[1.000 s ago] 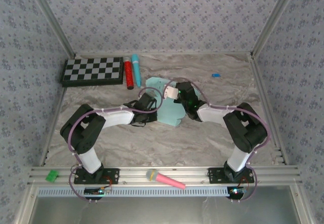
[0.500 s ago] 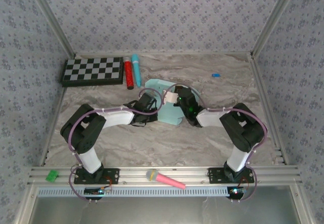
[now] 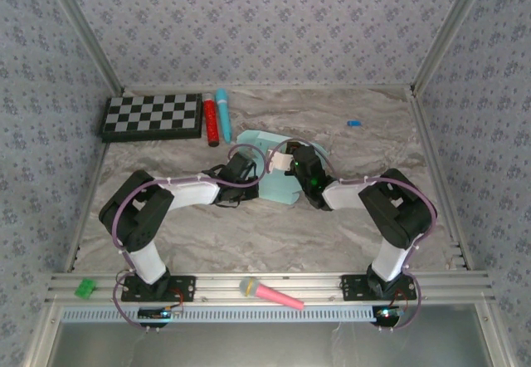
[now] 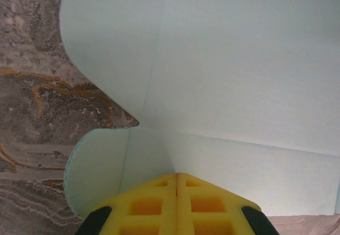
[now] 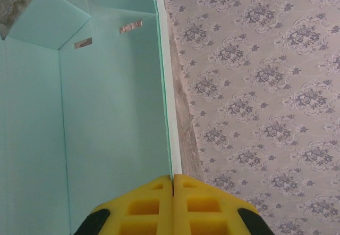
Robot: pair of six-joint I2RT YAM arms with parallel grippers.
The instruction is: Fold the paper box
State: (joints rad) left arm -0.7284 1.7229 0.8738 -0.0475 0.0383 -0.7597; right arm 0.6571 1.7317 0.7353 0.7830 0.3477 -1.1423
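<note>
The paper box (image 3: 278,186) is pale aqua card lying partly folded at the middle of the table, between both arms. In the left wrist view its creased panels (image 4: 239,75) spread flat, and my left gripper (image 4: 177,174) is shut, its yellow tips pressed down on the card near a crease. From above, the left gripper (image 3: 246,170) sits at the sheet's left edge. My right gripper (image 5: 173,176) is shut on the edge of an upright panel of the box (image 5: 111,112), which enters the seam between its fingers. From above, the right gripper (image 3: 293,163) stands over the sheet.
A checkerboard (image 3: 153,116) lies at the back left, with a red marker (image 3: 211,120) and a turquoise marker (image 3: 222,114) beside it. A small blue piece (image 3: 354,123) sits at the back right. A pink and yellow microphone-shaped thing (image 3: 270,293) rests on the front rail. Patterned walls enclose the table.
My right gripper has barely moved, and the card looks much the same. The left arm has stayed still.
</note>
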